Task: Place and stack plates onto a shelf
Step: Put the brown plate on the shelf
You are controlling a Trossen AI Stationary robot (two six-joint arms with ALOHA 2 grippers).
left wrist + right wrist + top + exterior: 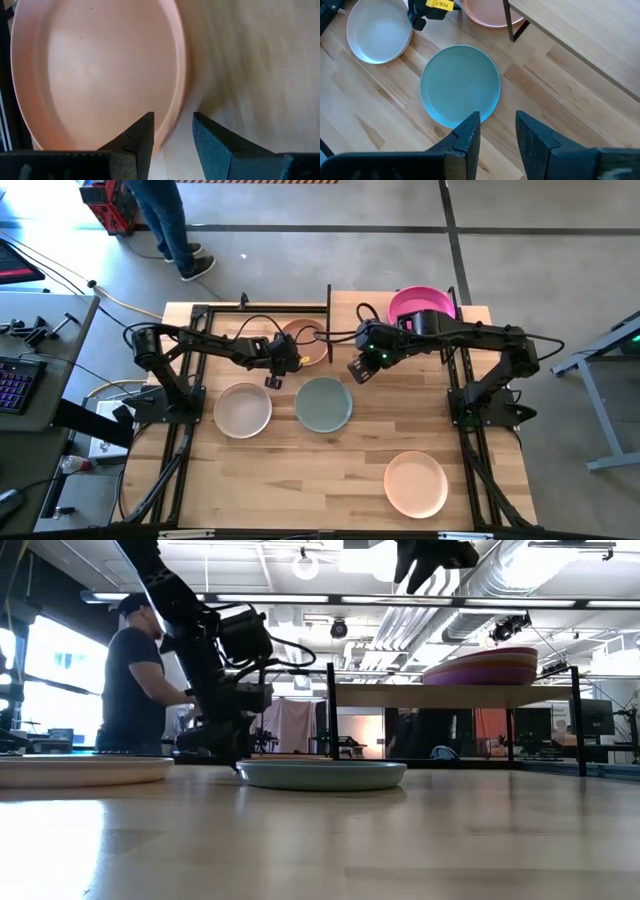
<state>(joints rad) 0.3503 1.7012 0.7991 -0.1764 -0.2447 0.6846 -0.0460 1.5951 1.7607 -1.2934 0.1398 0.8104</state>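
Light wood runs under everything: the tabletop (330,470), and on it a shelf (357,316) of the same wood on thin black uprights. I use the grey-teal plate (323,404) at the tabletop's middle as my landmark. My left gripper (173,131) is just behind it and a little to its left, low at the rim of a rust-orange plate (306,340) that lies flat on the tabletop just left of the shelf's left end. My left fingers (140,140) are parted with that rim in the gap between them, not closed on it. My right gripper (497,131) hovers above the grey-teal plate's back right edge, well clear of it, fingers (467,135) apart by a moderate gap and holding nothing. A cream plate (242,409) lies just left of the landmark. A peach plate (416,483) lies well to its front right. On the shelf, behind and to the right, sits a stack (482,667) with a magenta plate (422,304) on top.
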